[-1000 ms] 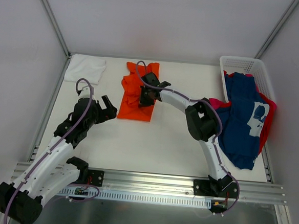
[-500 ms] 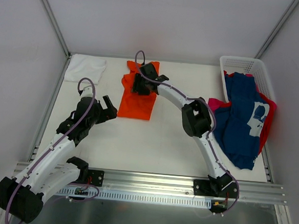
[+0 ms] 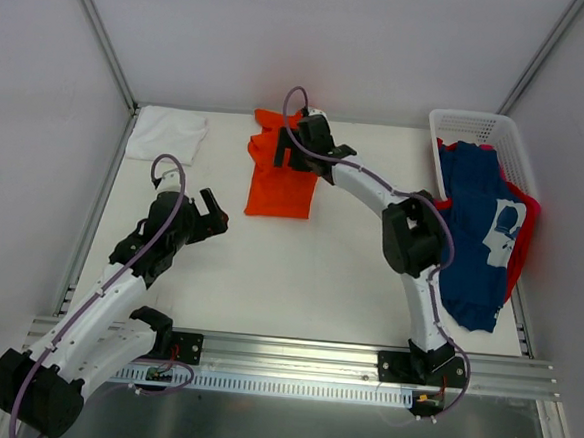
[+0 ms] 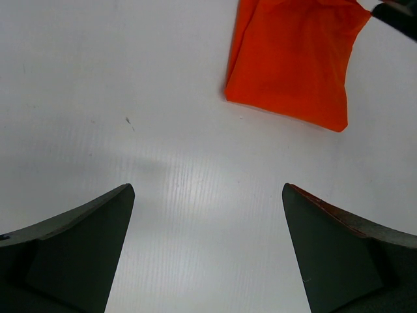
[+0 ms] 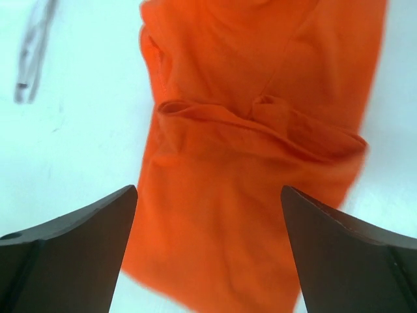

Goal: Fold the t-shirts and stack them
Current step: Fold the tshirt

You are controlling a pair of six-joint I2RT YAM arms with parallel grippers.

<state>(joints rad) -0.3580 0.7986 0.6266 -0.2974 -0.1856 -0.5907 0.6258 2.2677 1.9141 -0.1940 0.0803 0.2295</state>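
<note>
1. Lying at the upper left of the top view, the white t-shirt [image 3: 166, 132] sits as a small bundle against the table's far corner, close to the left arm's wrist.
2. The left gripper [image 3: 210, 213] hangs over bare table with its jaws spread wide and nothing between them. Its wrist view shows the orange t-shirt [image 4: 290, 59] up and to the right of the fingers, near but not touching.
3. The orange t-shirt [image 3: 279, 193] lies at upper centre, its long axis running top to bottom of the frame, with a bunched fold at its upper end.
4. The right gripper [image 3: 295, 151] is directly over that upper end, jaws fully apart and empty. It is clear of the cloth, though how far above and whether it is moving are hard to judge. This arm is the nearer one for the next fold.
5. At the right, the navy t-shirt [image 3: 471, 242] and the pink-red t-shirt [image 3: 526, 210] drape out of the basket [image 3: 469, 121], unfolded.
</note>
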